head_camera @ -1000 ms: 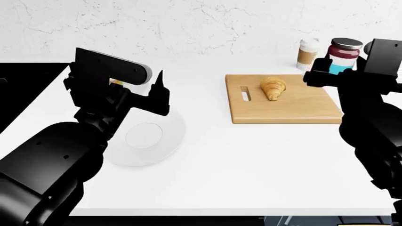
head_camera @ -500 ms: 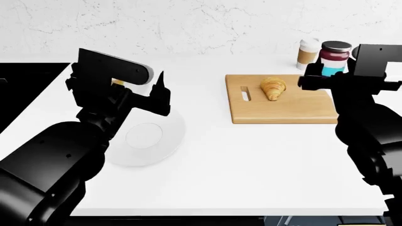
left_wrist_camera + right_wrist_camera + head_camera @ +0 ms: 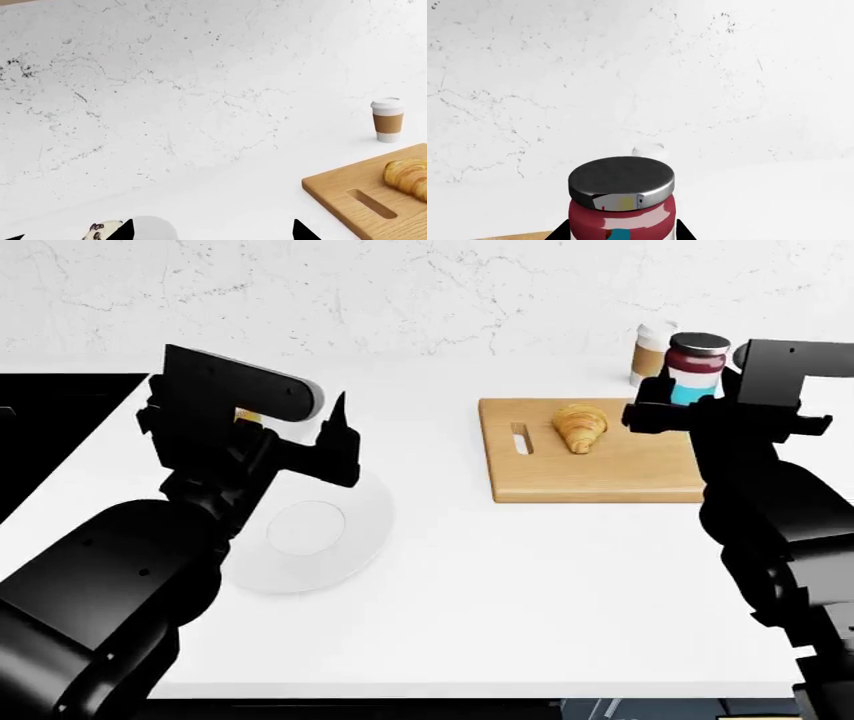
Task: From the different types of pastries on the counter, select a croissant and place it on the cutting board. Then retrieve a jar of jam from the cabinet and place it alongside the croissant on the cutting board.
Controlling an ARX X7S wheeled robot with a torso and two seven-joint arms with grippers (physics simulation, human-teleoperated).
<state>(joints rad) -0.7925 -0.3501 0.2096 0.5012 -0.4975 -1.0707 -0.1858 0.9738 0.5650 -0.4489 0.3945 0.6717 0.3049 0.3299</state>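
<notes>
On the thick light-brown wooden cutting board [image 3: 594, 452] the golden-brown ridged croissant [image 3: 581, 426] already lies. Remaining: setting down the dark-topped jam jar [image 3: 694, 367], gripped by the right gripper [image 3: 677, 400] above the board's far corner (judging roughly). The left gripper [image 3: 336, 440] hangs spread, empty.

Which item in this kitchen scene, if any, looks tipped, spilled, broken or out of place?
Nothing stands out. The croissant lies flat on the cutting board, the coffee cup stands upright by the wall, and the jam jar is upright in the right gripper.
</notes>
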